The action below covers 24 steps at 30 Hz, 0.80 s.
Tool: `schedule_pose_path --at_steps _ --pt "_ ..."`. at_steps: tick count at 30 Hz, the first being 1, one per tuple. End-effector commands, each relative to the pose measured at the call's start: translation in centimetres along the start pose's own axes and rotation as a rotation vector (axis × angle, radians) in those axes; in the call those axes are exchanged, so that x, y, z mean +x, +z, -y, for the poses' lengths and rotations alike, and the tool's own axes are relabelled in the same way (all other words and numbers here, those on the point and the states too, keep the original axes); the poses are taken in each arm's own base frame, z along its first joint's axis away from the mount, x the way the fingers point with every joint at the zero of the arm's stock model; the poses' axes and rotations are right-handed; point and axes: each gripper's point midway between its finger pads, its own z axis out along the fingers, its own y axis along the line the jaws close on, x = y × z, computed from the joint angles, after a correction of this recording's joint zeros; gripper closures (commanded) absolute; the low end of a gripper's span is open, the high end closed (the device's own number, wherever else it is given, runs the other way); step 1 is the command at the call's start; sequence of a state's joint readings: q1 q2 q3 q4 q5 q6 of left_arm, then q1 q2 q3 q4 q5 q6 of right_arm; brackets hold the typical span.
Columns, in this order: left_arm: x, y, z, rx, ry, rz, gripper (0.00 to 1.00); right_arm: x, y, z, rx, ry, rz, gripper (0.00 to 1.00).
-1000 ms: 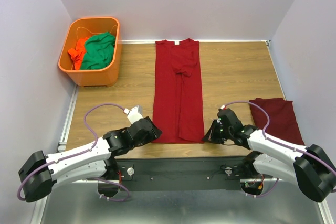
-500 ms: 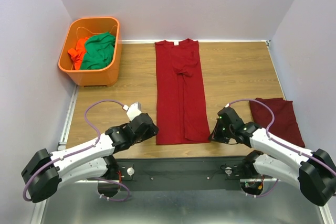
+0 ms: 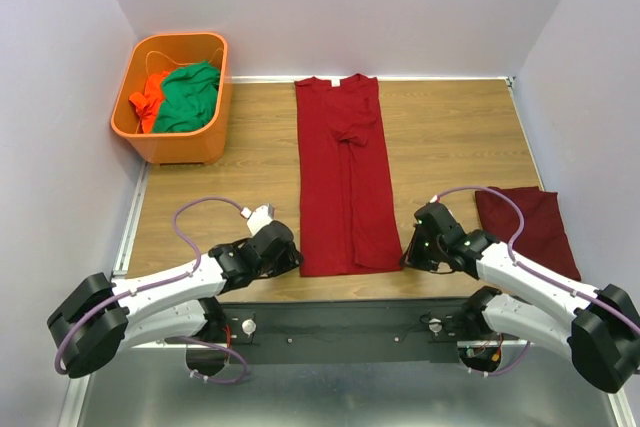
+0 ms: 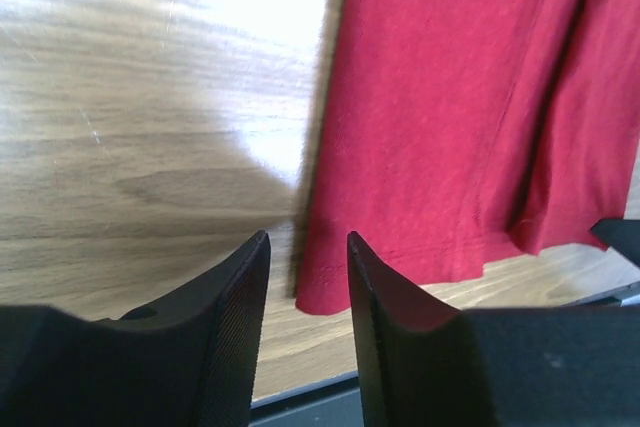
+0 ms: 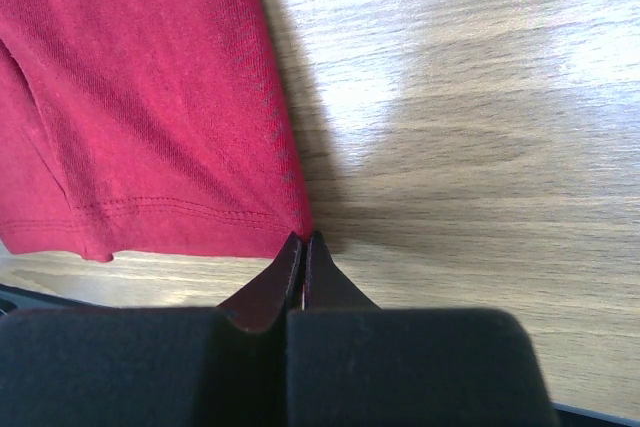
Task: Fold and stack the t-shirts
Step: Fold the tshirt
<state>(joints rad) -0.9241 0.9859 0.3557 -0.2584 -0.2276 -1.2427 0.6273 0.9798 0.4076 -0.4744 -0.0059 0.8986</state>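
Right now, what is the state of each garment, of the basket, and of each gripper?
Center t-shirt: flat, folded lengthwise into a long strip, not yet folded short.
Right t-shirt: folded, lying near the table's right edge.
Orange basket: upright, holding a green garment and an orange garment.
Left gripper: jaws open, at the strip's near left corner.
Right gripper: jaws shut, seemingly pinching the strip's near right corner.
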Motion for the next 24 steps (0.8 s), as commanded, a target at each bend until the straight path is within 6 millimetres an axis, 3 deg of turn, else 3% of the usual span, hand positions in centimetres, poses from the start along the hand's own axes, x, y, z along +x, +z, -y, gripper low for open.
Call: schedule_pose_path --at_steps 1,13,16,19,20,24 --pt "0.9 0.2 -0.2 0.020 -0.021 -0.033 0.57 -0.5 -0.3 0.4 0.033 -0.012 0.020 0.99" --pt "2.0 0.5 1.1 0.074 -0.008 -0.073 0.60 -0.9 -0.8 -0.9 -0.007 -0.008 0.019 0.99" --pt "2.2 0.6 1.2 0.082 -0.003 -0.080 0.68 -0.7 -1.2 -1.8 -0.047 -0.011 -0.006 0.99" --pt "2.1 0.5 2.0 0.117 0.008 -0.083 0.87 -0.9 -1.7 -2.6 -0.076 -0.012 -0.006 0.99" --pt "1.9 0.3 2.5 0.134 0.016 -0.078 0.99 -0.9 -1.8 -2.8 -0.084 -0.014 -0.006 0.99" --pt "-0.1 -0.5 5.0 0.204 0.035 -0.011 1.00 -2.4 -2.3 -3.9 -0.096 -0.017 0.037 0.99"
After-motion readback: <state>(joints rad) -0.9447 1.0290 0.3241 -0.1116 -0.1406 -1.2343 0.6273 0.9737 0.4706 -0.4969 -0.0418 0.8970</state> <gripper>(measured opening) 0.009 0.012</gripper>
